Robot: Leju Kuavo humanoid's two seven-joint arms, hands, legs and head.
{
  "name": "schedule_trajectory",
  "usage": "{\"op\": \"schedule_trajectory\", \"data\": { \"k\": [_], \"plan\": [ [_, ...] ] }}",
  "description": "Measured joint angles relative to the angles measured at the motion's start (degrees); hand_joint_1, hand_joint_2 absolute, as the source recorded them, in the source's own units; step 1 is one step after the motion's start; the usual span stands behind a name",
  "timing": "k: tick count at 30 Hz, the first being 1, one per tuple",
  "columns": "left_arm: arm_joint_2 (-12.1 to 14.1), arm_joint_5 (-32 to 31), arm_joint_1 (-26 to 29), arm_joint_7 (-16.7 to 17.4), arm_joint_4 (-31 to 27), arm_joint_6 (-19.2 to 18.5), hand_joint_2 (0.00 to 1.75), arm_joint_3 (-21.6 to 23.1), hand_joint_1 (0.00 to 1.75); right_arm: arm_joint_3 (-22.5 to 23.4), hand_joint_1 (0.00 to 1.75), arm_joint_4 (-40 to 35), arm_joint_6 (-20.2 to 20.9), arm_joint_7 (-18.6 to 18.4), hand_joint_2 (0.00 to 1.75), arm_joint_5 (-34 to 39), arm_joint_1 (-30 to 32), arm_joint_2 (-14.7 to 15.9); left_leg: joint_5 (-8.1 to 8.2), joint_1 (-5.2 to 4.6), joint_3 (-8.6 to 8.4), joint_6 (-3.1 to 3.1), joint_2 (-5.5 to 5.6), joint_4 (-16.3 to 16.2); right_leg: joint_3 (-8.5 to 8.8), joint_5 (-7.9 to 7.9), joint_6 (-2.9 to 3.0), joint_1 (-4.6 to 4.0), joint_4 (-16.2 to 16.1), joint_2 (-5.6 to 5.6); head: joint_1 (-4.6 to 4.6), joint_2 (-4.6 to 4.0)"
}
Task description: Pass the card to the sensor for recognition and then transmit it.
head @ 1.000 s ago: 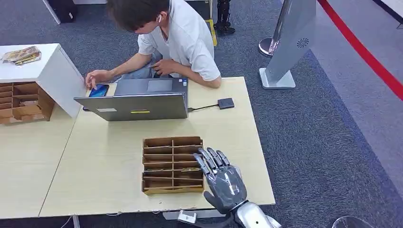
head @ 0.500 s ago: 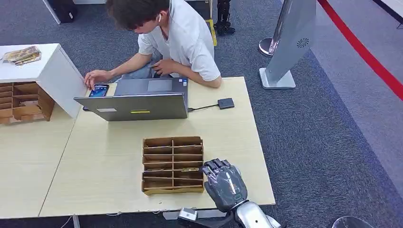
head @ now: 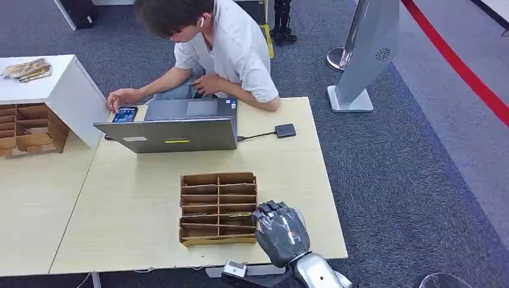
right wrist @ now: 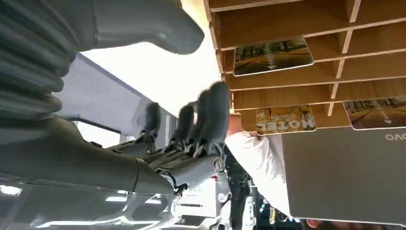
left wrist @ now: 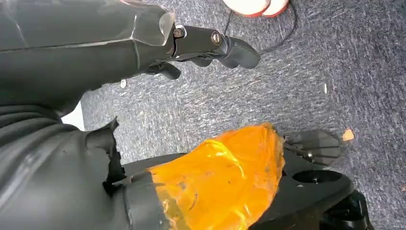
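Beside the card rack [head: 218, 208], right hand [head: 280, 231] fingers curled, empty, cards [right wrist: 273, 55] just beyond fingertips

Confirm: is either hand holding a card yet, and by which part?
No. The right hand sits at the wooden card rack with fingers curled beside a slot, no card between them. The left hand hangs over carpet, holding nothing.
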State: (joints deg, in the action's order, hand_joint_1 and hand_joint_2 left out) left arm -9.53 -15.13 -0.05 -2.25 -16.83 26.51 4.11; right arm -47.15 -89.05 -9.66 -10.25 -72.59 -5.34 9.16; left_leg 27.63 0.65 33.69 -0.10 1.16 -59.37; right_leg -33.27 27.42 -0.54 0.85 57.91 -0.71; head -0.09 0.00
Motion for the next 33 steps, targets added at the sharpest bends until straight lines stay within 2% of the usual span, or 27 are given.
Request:
{"op": "schedule_trajectory", "data": {
  "k": [1, 2, 3, 7, 33],
  "plan": [
    [0.00, -0.33, 0.01, 0.15, 0.00, -0.15, 0.00, -0.20, 0.00, 0.04, 0.73, -0.02, 0.02, 0.07, 1.75, 0.07, -0.01, -0.15, 0.00, 0.00, 0.00, 0.00, 0.00, 0.00, 0.00, 0.00, 0.00, 0.00, 0.00, 0.00, 0.02, 0.00],
    [-0.07, -0.68, 0.00, 0.17, 0.00, -0.26, 0.00, -0.52, 0.00, 0.07, 0.73, 0.00, 0.09, 0.07, 1.75, 0.17, -0.04, -0.28, 0.00, 0.00, 0.00, 0.00, 0.00, 0.00, 0.00, 0.00, 0.00, 0.00, 0.00, 0.00, 0.00, 0.00],
    [-0.11, -0.79, 0.00, 0.20, 0.00, -0.28, 0.00, -0.87, 0.00, 0.09, 0.59, 0.00, 0.09, 0.09, 1.75, 0.22, -0.09, -0.48, 0.00, 0.00, 0.00, 0.00, 0.00, 0.00, 0.00, 0.00, 0.00, 0.00, 0.00, 0.00, 0.00, 0.00],
    [-0.17, -1.22, 0.01, 0.20, 0.00, -0.28, 0.00, -1.07, 0.00, 0.09, 0.49, -0.09, 0.09, 0.11, 1.75, 0.22, -0.60, -0.63, 0.00, 0.00, 0.00, 0.00, 0.00, 0.00, 0.00, 0.00, 0.00, 0.00, 0.00, 0.00, 0.00, 0.00],
    [-0.48, -5.46, -0.04, 1.01, -0.02, -1.33, 0.00, -2.21, 0.00, 0.00, 0.51, 1.22, 2.23, 0.52, 1.75, 1.16, -3.00, -2.93, 0.00, 0.00, 0.00, 0.00, 0.01, 0.00, 0.00, 0.00, 0.00, 0.00, 0.00, 0.00, 0.00, 0.00]
  ]
}}
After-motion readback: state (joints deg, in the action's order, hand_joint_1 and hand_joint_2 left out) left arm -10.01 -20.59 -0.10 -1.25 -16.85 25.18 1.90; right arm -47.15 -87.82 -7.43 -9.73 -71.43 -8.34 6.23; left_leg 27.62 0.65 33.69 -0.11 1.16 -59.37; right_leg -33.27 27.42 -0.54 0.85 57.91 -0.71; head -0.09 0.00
